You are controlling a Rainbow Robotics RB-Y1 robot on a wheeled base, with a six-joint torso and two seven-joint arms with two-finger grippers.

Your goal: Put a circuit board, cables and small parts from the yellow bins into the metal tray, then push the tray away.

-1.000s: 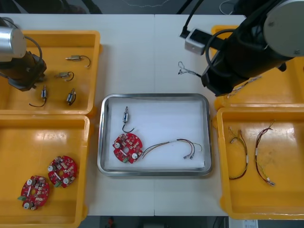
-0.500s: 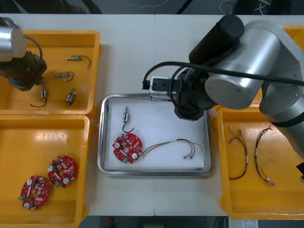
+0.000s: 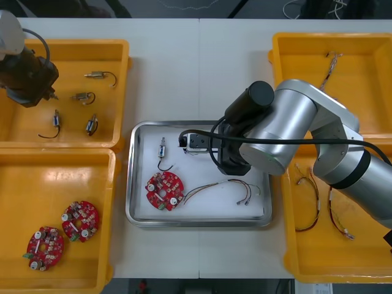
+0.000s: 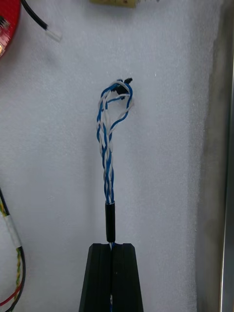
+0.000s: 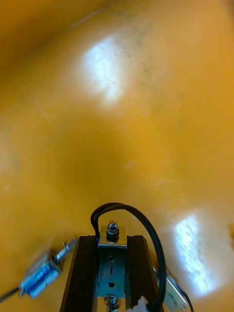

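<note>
Arriving over the white-lined metal tray (image 3: 130,184) for release, the right hand (image 4: 111,245) is pinching a twisted blue-white cable (image 4: 108,146); the left hand (image 5: 111,238), left of the tray, is pinching a small metal part (image 5: 111,263).

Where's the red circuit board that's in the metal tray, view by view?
Front view: red circuit board in the metal tray's near-left corner.
Right wrist view: its red edge beyond the twisted blue and white cable in the right end effector.
Left wrist view: faces a yellow bin's floor instead.
Shared landmark: red and yellow cable beside the board.
</note>
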